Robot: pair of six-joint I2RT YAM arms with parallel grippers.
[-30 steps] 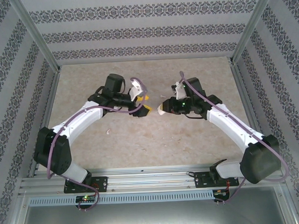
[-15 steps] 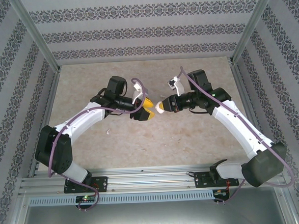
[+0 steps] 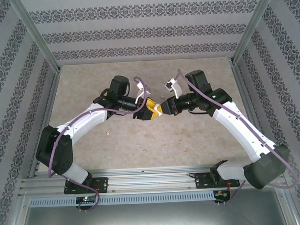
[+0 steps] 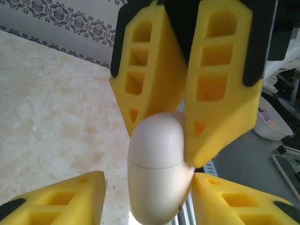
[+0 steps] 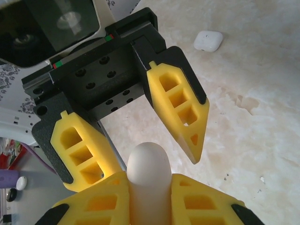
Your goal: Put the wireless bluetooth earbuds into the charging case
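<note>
Nearest me is the aluminium rail (image 3: 152,180) along the near edge, with both arm bases bolted to it. Past it the pale stone-look table (image 3: 156,152) lies bare up to the middle. A tiny white piece (image 3: 107,132), earbud-sized but too small for me to make out, lies on the table beside the left forearm, well apart from both grippers.

Over the middle of the table the two arms curve inward and meet tip to tip. The right gripper (image 3: 164,108) is clamped on the white charging case (image 4: 157,150). Its yellow fingers (image 5: 103,204) press both sides, and the case's rounded end sticks out toward the other arm. The left gripper (image 3: 154,110) has its jaws parted around that same case. In the left wrist view one finger (image 4: 61,201) stands off it with a gap showing. The other sits right at its side, and I cannot tell if it touches.

Beyond the left gripper, a second white case (image 5: 208,41) lies flat on the table with bare surface around it.

Farther out, each elbow hangs near its side of the frame. Slanted posts (image 3: 36,35) mark the far corners, and the patterned back wall (image 3: 147,31) closes the far edge.
</note>
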